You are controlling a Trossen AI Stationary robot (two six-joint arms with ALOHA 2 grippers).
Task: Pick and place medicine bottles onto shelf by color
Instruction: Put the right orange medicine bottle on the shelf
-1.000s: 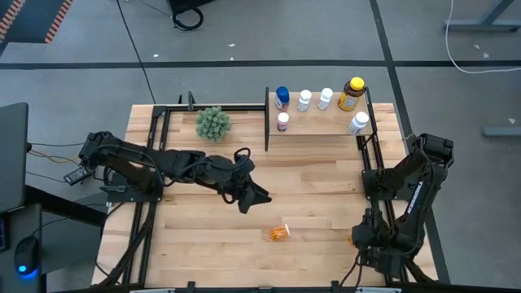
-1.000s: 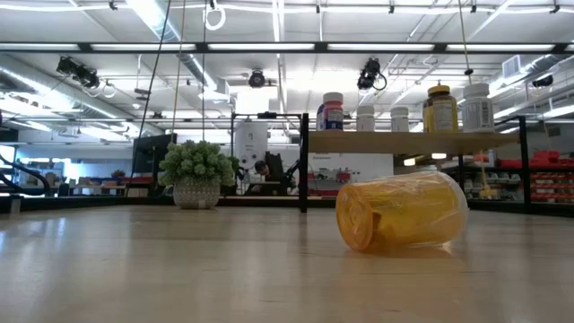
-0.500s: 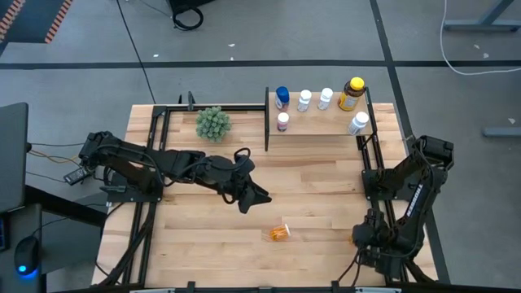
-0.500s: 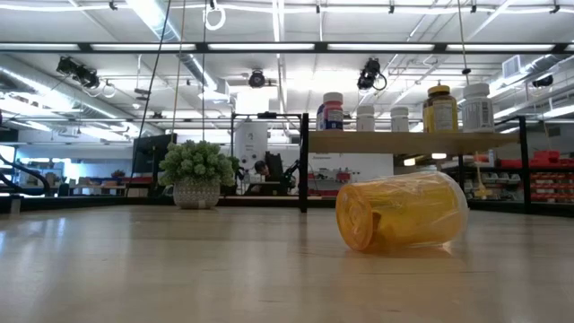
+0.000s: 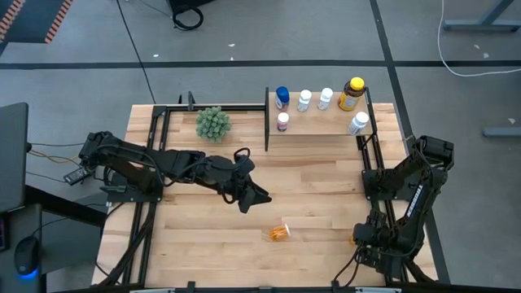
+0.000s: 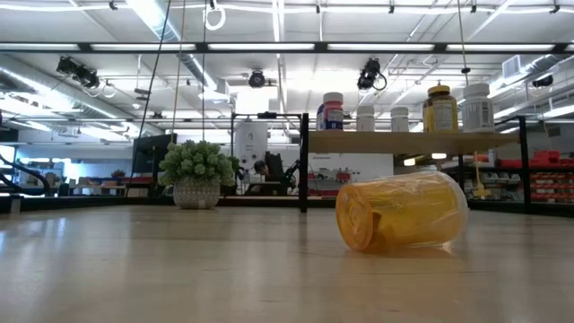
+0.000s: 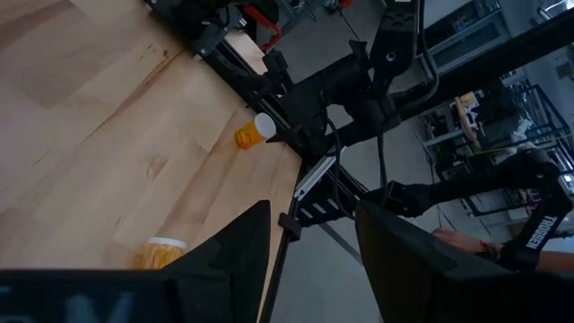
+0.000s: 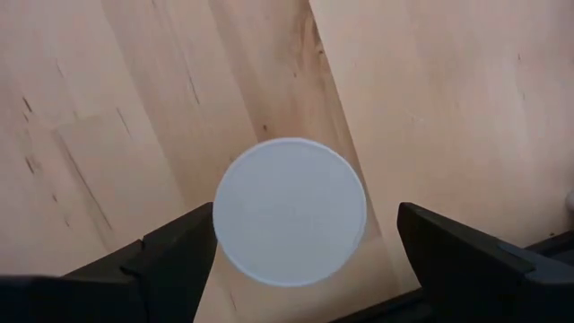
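Note:
An orange medicine bottle (image 5: 279, 233) lies on its side on the table near the front edge; it is right of centre in the low view (image 6: 401, 212). A second orange bottle with a white cap (image 8: 289, 211) stands upright at the front right (image 5: 356, 238). My right gripper (image 8: 305, 222) points down over it, open, one finger on either side of the cap and not touching it. My left gripper (image 5: 259, 198) hangs open above the table's middle with nothing between its fingers (image 7: 314, 215). On the shelf (image 5: 321, 126) stand blue, white, purple-labelled and amber bottles.
A green spiky plant (image 5: 212, 124) in a pot stands at the far left of the table, beside the shelf's black upright divider (image 5: 267, 118). Black frame rails run along both sides of the table. Bare wood lies between the two arms.

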